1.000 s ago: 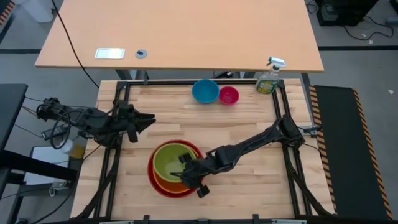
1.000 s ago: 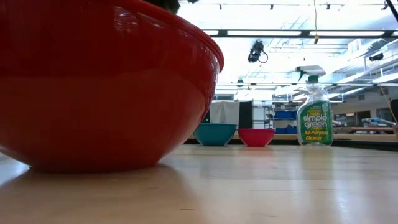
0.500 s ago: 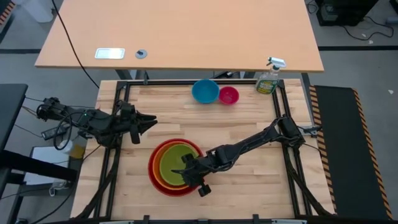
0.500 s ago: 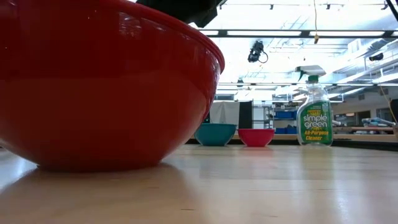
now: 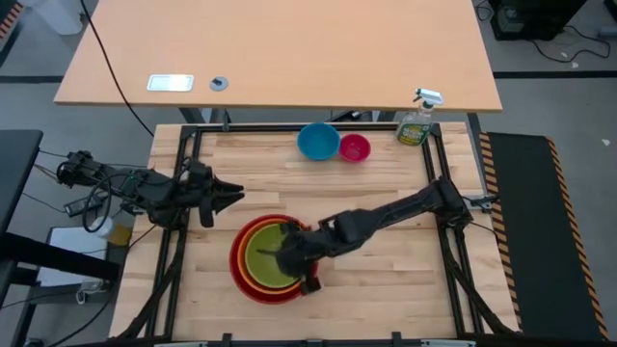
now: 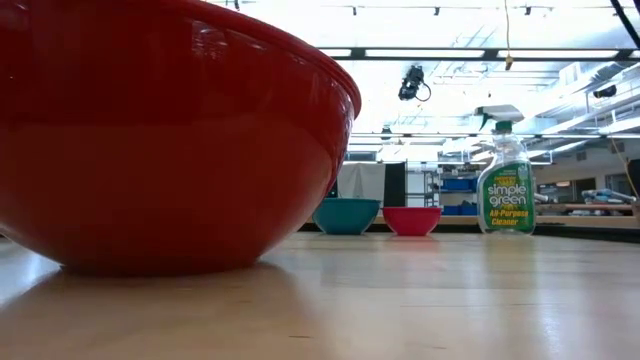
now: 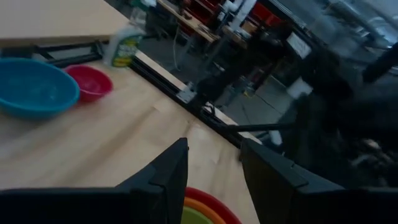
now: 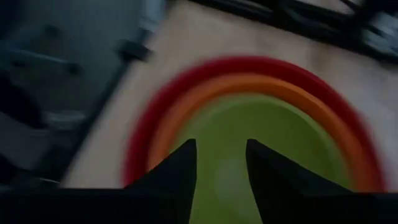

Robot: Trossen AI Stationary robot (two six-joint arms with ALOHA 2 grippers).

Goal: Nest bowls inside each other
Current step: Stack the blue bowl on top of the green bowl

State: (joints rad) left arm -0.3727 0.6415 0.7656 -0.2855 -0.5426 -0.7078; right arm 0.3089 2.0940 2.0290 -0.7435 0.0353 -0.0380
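Three bowls sit nested near the table's front: the red bowl (image 5: 238, 273) outermost, the orange bowl (image 5: 253, 238) in it, the lime green bowl (image 5: 265, 265) innermost. My right gripper (image 5: 283, 255) hovers open above the green bowl (image 8: 273, 137), touching nothing. The blue bowl (image 5: 317, 141) and the pink bowl (image 5: 355, 147) rest on their bases side by side at the far edge. My left gripper (image 5: 229, 193) stands open above the table's left, behind the stack.
A green spray bottle (image 5: 416, 123) stands at the far right corner, right of the pink bowl. Black frame rails (image 5: 436, 164) run along the table's sides. Bare wood lies between the stack and the two far bowls, and right of the stack.
My right gripper has let go of the green bowl and risen off it, shifting slightly toward the table's far side. The green bowl, first tilted with its rim raised, has dropped level into the orange bowl.
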